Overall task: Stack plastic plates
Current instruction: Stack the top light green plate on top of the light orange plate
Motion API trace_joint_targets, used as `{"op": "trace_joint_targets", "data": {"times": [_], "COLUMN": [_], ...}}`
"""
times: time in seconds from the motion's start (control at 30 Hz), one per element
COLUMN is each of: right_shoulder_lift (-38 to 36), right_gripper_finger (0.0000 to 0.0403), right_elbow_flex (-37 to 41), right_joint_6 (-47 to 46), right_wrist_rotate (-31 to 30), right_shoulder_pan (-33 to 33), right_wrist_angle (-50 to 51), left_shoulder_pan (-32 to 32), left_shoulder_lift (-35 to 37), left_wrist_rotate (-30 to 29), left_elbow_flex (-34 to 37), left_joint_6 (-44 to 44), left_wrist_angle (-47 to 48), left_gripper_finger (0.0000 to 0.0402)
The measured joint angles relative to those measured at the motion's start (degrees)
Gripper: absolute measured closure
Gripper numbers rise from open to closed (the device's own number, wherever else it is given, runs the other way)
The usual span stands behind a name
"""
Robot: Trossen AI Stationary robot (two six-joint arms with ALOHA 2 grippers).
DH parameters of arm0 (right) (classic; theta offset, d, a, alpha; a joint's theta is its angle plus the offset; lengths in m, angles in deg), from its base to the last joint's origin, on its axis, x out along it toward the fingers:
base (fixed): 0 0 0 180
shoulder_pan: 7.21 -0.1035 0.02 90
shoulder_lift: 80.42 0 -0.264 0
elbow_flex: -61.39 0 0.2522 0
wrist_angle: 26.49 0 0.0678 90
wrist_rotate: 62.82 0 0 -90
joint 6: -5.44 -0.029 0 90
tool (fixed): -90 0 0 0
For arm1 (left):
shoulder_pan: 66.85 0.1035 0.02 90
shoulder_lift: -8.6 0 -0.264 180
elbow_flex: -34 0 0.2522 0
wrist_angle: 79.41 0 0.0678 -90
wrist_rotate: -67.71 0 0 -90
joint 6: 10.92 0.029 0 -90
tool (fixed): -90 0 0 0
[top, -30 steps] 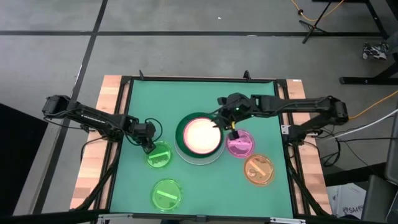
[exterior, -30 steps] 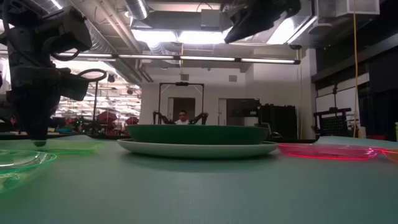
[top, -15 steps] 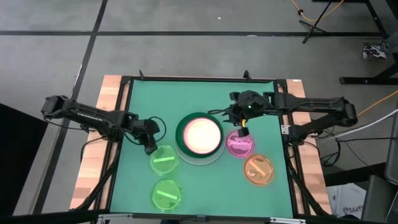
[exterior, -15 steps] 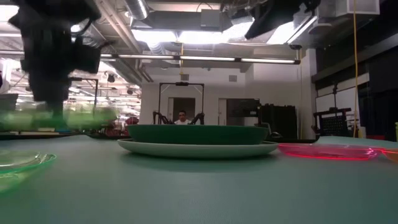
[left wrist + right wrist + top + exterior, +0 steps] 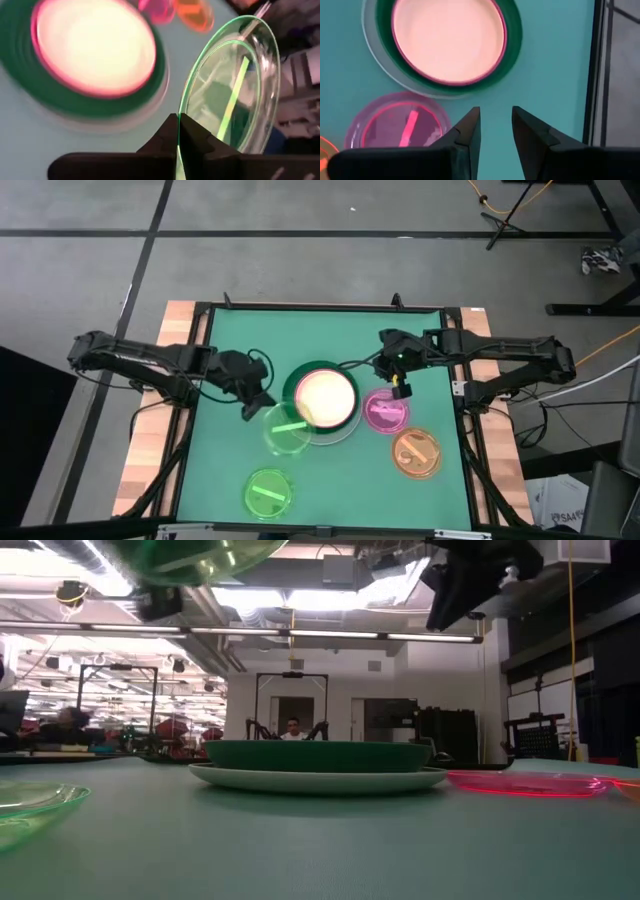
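The left gripper [image 5: 262,404] is pinching the rim of a translucent green plate [image 5: 288,429], holding it lifted off the table [image 5: 230,340] beside the stack of large plates [image 5: 322,400]; the right gripper [image 5: 399,384] is hovering with fingers apart above the magenta plate [image 5: 384,411]. A second green plate [image 5: 268,492] and the orange plate [image 5: 416,452] are lying flat nearer the front edge.

the stack of large plates [image 5: 322,402] sits mid-mat, its cream top ringed by pink, dark green and a pale rim. the left gripper [image 5: 262,404] is just left of the stack, clamped on a translucent green plate [image 5: 287,430] whose edge overlaps the stack's lower left. the right gripper [image 5: 400,383] hovers right of the stack, above the magenta plate [image 5: 384,411]. the orange plate [image 5: 416,453] lies lower right, another green plate [image 5: 268,492] lower left.
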Motion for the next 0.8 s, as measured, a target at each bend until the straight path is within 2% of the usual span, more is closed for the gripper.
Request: {"op": "trace_joint_targets", "data": {"times": [0.27, 0.8], "right_shoulder_lift": [0.0, 0.0], "right_gripper_finger": [0.0301, 0.0301], "right_elbow_flex": [0.0, 0.0], "right_joint_6": [0.0, 0.0], "right_wrist_rotate": [-1.0, -1.0], "right_shoulder_pan": [0.0, 0.0], "right_wrist_angle": [0.6, 0.5], "left_shoulder_pan": [5.2, 16.0], "left_shoulder_lift": [-9.4, -30.9], "left_wrist_rotate": [0.1, 0.2], "left_elbow_flex": [-1.3, -1.3], "left_joint_6": [1.9, 1.9], "left_wrist_angle": [-13.2, -22.5], "left_gripper_finger": [0.0401, 0.0401]}}
